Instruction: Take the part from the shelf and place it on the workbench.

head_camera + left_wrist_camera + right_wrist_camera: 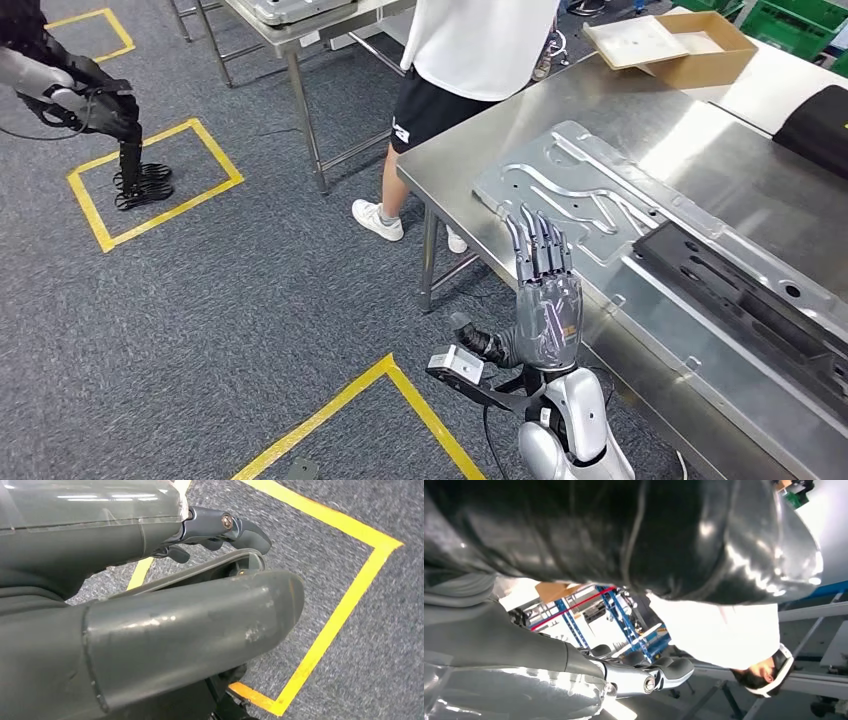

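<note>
So the big stamped metal part (600,215) is lying flat on the steel counter (740,170). Right hand (547,300) is raised at the counter's near edge, fingers straight and apart, holding nothing. Left hand (95,100) hangs well away from the counter, empty.

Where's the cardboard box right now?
In the head view, the cardboard box sits open at the far end of the steel workbench, beyond the grey metal panel and near the person in the white shirt.
</note>
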